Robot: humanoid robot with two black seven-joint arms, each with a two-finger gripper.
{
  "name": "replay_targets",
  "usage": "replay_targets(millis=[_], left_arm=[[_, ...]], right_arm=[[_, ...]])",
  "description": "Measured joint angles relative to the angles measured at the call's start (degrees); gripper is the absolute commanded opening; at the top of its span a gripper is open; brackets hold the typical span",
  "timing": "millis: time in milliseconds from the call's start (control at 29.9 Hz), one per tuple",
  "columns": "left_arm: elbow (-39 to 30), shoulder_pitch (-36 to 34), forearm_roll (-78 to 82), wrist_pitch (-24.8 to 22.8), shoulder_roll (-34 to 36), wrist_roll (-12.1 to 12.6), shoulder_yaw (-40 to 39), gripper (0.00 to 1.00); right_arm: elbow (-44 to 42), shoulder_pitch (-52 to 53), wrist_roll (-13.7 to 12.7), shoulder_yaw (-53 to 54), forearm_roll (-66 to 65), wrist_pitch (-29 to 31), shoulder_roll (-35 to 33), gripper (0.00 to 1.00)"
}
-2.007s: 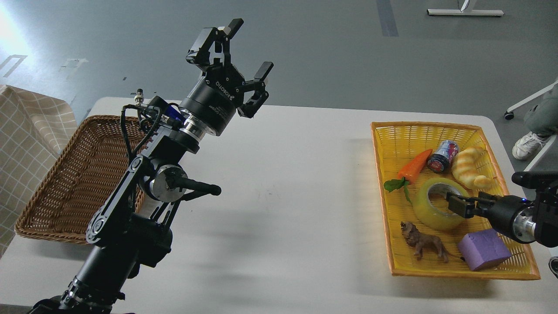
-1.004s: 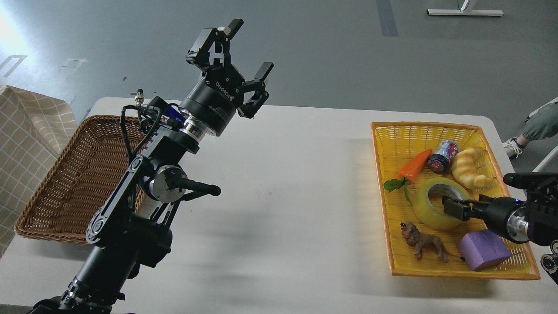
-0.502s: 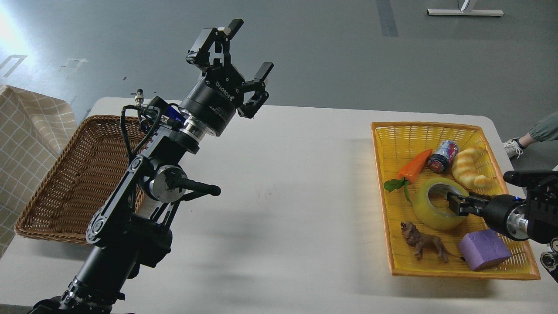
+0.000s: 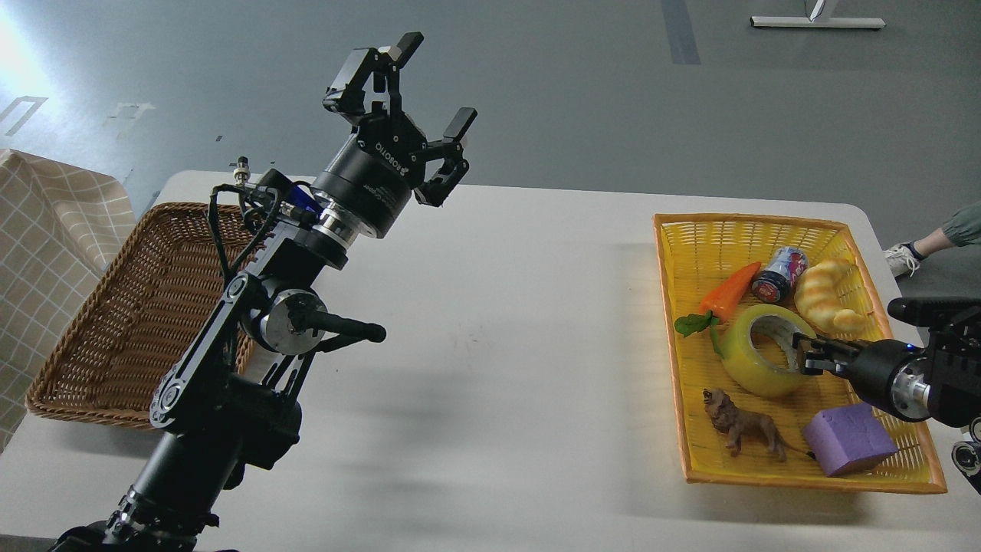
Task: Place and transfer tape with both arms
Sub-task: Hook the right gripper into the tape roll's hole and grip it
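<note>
The tape (image 4: 747,354), a translucent yellow roll with a grey-white core, sits tilted in the yellow basket (image 4: 665,307) at the right of the white table. My right gripper (image 4: 806,356) comes in from the right edge and is shut on the roll's right wall, one finger inside the core. My left gripper (image 4: 435,80) is open and empty, raised high above the table's far left part, pointing up and away.
The yellow basket also holds a toy carrot (image 4: 728,291), a can (image 4: 778,274), a croissant (image 4: 824,295), a toy lion (image 4: 739,423) and a purple block (image 4: 849,438). A brown wicker basket (image 4: 115,322) stands at the left, behind my left arm.
My right gripper has closed on the tape's wall, and the roll has tipped and shifted slightly up and left. The left arm has barely moved.
</note>
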Motion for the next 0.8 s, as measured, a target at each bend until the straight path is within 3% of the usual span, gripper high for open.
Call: replay_targets(millis=[803], left_arm=[[0.23,0.13,0.03,0.08,0.00,0.00,-0.02,0.98]], right_arm=[[0.74,0.94,4.26,0.55,6.59,0.03,-3.32,0.11]])
